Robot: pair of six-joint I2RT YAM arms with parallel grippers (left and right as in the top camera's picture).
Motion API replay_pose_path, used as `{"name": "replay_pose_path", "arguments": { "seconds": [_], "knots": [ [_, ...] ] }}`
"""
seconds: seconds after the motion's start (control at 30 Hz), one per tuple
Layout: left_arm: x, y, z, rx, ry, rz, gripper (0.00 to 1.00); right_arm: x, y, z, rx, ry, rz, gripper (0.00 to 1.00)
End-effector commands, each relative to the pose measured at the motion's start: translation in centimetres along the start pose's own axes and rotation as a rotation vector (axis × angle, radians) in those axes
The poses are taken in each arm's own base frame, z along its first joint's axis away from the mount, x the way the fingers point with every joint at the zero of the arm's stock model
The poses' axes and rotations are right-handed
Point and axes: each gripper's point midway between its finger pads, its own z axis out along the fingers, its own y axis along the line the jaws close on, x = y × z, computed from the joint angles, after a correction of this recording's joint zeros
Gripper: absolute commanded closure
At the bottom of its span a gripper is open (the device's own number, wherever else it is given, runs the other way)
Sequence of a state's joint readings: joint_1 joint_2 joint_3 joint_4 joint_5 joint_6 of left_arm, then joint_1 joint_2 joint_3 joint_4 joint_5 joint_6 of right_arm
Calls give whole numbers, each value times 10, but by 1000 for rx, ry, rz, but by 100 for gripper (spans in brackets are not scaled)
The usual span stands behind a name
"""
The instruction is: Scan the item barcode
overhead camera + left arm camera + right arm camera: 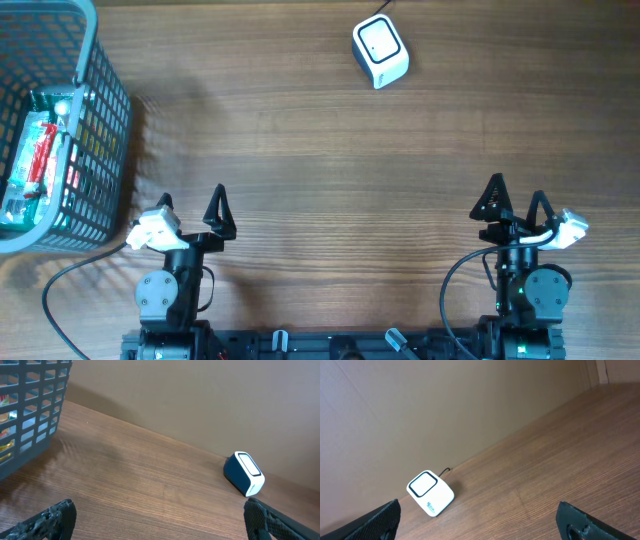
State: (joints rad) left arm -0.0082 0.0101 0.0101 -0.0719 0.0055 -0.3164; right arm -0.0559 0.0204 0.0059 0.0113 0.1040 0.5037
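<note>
A white barcode scanner with a dark-rimmed window sits at the far middle of the table; it also shows as the scanner in the left wrist view and the scanner in the right wrist view. Packaged items, red, green and white, lie inside the grey basket at the far left. My left gripper stands open near the front left edge. My right gripper stands open near the front right. Nothing is between either pair of fingers.
The basket's mesh wall fills the left wrist view's upper left. A cable runs from the scanner off the far edge. A plain wall rises behind the table in both wrist views.
</note>
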Motion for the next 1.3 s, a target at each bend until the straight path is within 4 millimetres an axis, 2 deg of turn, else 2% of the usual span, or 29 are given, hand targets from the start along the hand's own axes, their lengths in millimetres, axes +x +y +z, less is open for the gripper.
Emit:
{"name": "replay_pose_path", "arguments": {
  "seconds": [0.0, 0.53, 0.6, 0.73, 0.83, 0.93, 1.07, 1.17, 1.27],
  "knots": [
    [4, 2, 1, -4, 13, -5, 0, 1, 1, 0, -10, 7, -4, 0],
    [2, 3, 1, -10, 6, -5, 0, 1, 1, 0, -10, 7, -4, 0],
    [-7, -8, 0, 45, -30, -5, 0, 1, 1, 0, -10, 7, -4, 0],
    [-58, -56, -14, 281, -225, 25, 0, 1, 1, 0, -10, 7, -4, 0],
    [-104, -85, -41, 424, -432, 64, 0, 1, 1, 0, -10, 7, -4, 0],
    [-141, -101, -70, 497, -593, 61, 0, 1, 1, 0, -10, 7, -4, 0],
    [-187, -120, -107, 561, -726, 60, 0, 1, 1, 0, -10, 7, -4, 0],
    [-232, -139, -150, 608, -851, 79, 0, 1, 1, 0, -10, 7, -4, 0],
    [-261, -150, -178, 627, -901, 86, 0, 1, 1, 0, -10, 7, -4, 0]
  ]
}}
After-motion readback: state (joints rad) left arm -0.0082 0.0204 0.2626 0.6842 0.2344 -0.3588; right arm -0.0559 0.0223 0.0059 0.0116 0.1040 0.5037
